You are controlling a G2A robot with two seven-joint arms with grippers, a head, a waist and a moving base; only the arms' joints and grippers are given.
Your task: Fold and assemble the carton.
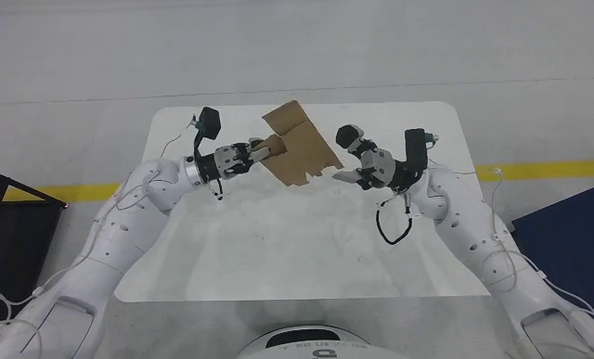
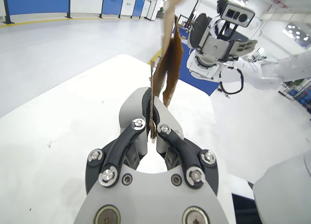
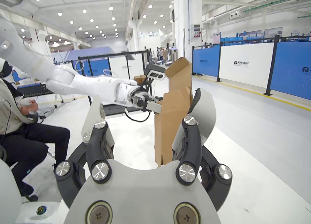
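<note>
A flat, partly unfolded brown carton (image 1: 299, 144) is held up above the white table (image 1: 278, 248), toward its far side. My left gripper (image 1: 264, 152) is shut on the carton's near-left edge; in the left wrist view the fingers (image 2: 151, 109) pinch the cardboard (image 2: 170, 64), which rises edge-on. My right gripper (image 1: 348, 157) stands open at the carton's right corner. In the right wrist view the carton (image 3: 173, 110) stands between the spread fingers, close to one fingertip (image 3: 203, 103), and I cannot tell if it touches.
The table's far edge lies just beyond the carton, and bare tabletop stretches between the arms and the near edge. A black object (image 1: 19, 229) stands on the floor off the table's left side.
</note>
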